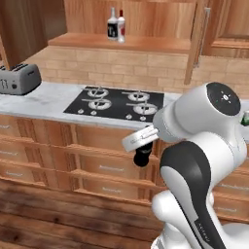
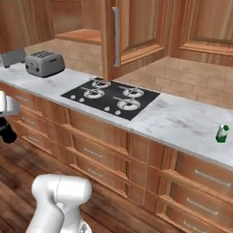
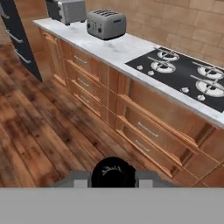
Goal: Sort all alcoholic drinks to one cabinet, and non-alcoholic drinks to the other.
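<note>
Alcoholic drinks look sorted: the square "T" bottle (image 1: 112, 26) and the slim red-capped bottle (image 1: 121, 26) stand side by side on the shelf of the open left cabinet (image 1: 121, 43). The small black cola bottle (image 1: 143, 156) is clamped in the hand (image 1: 142, 146), held low in front of the drawers, its top visible between the fingertips in the hand view. The green-and-white carton (image 2: 222, 134) waits on the bench (image 2: 182, 123). The other cabinet (image 2: 207, 27) is shut, so both soft drinks remain.
</note>
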